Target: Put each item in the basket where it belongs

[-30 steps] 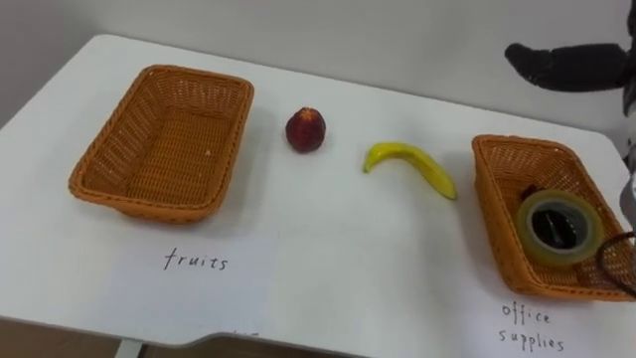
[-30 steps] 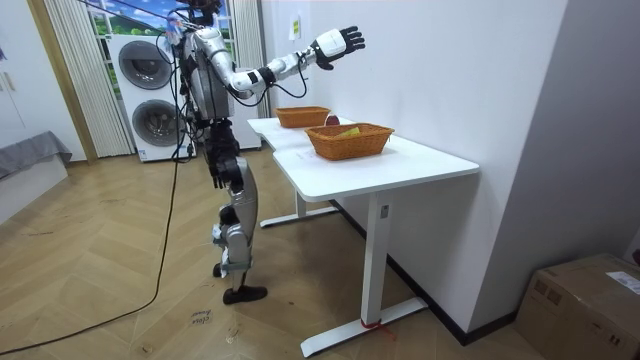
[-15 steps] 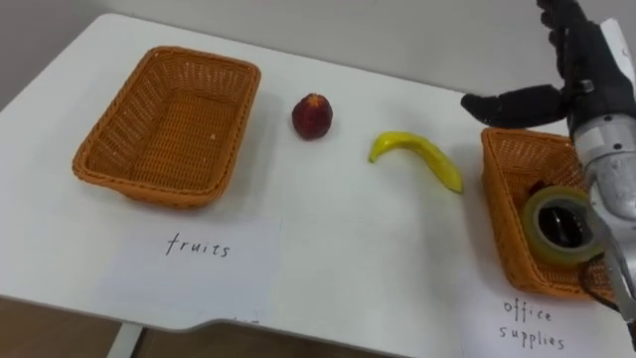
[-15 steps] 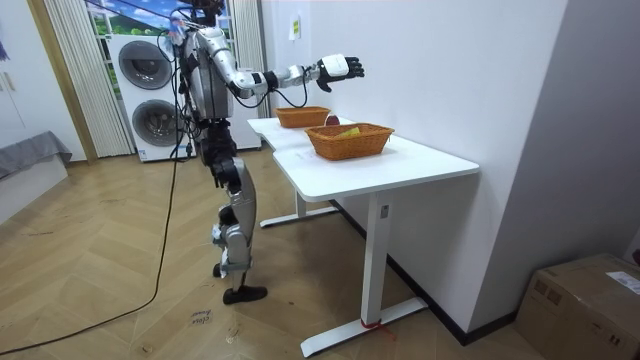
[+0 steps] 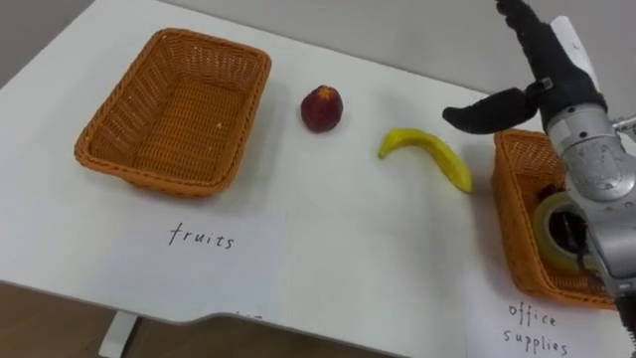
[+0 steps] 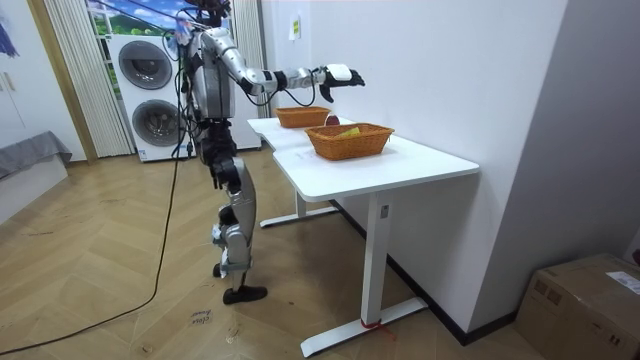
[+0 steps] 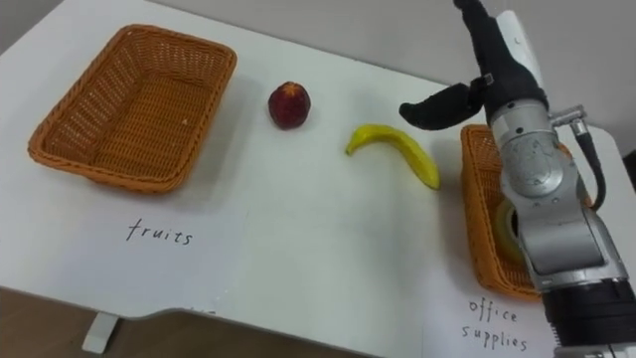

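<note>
The room view takes in the whole robot, upright at the long side of the bench (image 6: pixel 400 165), two stacked washers (image 6: pixel 150 85) behind it at upper left, its right arm held out level above the bench top. The eye views look down on that top.

Left to right there:
- The left basket (image 5: pixel 174 109) sits in the upper left.
- A red fruit (image 5: pixel 322 107) lies just right of it at top centre.
- The banana (image 5: pixel 427 159) lies right of centre.
- The right basket (image 5: pixel 522 199) sits at the right edge.

The left eye view shows the tape (image 5: pixel 556 224) as a ring inside the right basket. In the right eye view the forearm covers most of it. A handwritten sheet (image 5: pixel 214 254) lies below the left basket and a second sheet (image 5: pixel 537 323) below the right one.

The banana lies flat on the bench between the red fruit and the right basket, touching neither. Its long axis slants from upper left to lower right, with the arch bowed toward the top of the frame. The lower right tip points at the right basket's left wall, close beside it.

The right hand (image 5: pixel 549 88) hangs in the upper right, above the right basket's far rim. Its fingers are straight and spread, pointing to the top of the frame, and the thumb juts left toward the banana. It holds nothing.
</note>
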Motion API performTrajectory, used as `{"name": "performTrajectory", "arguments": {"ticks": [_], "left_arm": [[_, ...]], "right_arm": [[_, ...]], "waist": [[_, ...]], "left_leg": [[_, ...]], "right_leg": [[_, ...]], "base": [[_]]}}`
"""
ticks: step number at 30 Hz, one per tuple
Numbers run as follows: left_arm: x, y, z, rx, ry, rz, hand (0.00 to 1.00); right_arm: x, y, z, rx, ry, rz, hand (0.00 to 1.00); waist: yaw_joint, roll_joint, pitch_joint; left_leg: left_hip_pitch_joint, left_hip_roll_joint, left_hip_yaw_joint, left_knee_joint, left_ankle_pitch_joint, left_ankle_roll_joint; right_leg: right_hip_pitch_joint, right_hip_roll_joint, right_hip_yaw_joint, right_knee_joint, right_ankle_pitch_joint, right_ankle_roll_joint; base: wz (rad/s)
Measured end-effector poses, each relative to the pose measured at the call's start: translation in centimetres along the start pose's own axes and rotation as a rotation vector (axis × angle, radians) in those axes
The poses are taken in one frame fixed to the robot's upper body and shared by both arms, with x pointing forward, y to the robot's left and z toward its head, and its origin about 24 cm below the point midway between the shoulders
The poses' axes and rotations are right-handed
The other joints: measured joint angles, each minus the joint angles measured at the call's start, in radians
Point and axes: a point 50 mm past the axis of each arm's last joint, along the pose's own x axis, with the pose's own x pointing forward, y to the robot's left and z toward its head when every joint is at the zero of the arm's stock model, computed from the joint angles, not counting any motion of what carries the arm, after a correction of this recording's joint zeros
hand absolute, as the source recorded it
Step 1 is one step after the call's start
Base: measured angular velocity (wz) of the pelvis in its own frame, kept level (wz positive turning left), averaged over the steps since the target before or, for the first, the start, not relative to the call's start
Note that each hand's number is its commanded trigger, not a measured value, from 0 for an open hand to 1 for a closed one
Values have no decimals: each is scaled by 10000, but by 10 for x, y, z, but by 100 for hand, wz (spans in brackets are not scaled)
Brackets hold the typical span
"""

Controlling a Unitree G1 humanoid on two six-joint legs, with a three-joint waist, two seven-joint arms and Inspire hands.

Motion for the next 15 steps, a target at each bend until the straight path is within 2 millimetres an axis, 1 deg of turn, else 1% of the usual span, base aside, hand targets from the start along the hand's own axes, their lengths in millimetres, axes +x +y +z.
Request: {"name": "performTrajectory", "arguments": {"ticks": [3, 8, 13, 15], "left_arm": [[0, 3, 1, 222, -42, 26, 0], [1, 5, 1, 243, -62, 82, 0], [1, 5, 2, 256, -67, 99, 0], [1, 5, 2, 247, -67, 104, 0]], "right_arm": [[2, -2, 2, -47, -72, -52, 0], [3, -2, 5, -373, -214, 116, 0], [3, -3, 5, -471, -199, 140, 0], [4, -5, 2, -771, -107, 106, 0]], "waist": [[-17, 14, 10], [6, -2, -1], [40, 0, 0], [119, -20, -10]], "left_leg": [[-31, 5, -48, 1, 0, -1], [-117, -3, -49, 22, 2, -1], [-128, 0, -46, 16, 3, -3], [-136, 0, -43, 2, 6, -9]], "right_leg": [[-6, 3, -62, -10, 0, 0], [-90, -3, -63, -3, 3, -3], [-109, 0, -65, -1, 3, -3], [-130, 0, -74, 6, 4, -4]], "base": [[5], [0], [0], [0]]}}
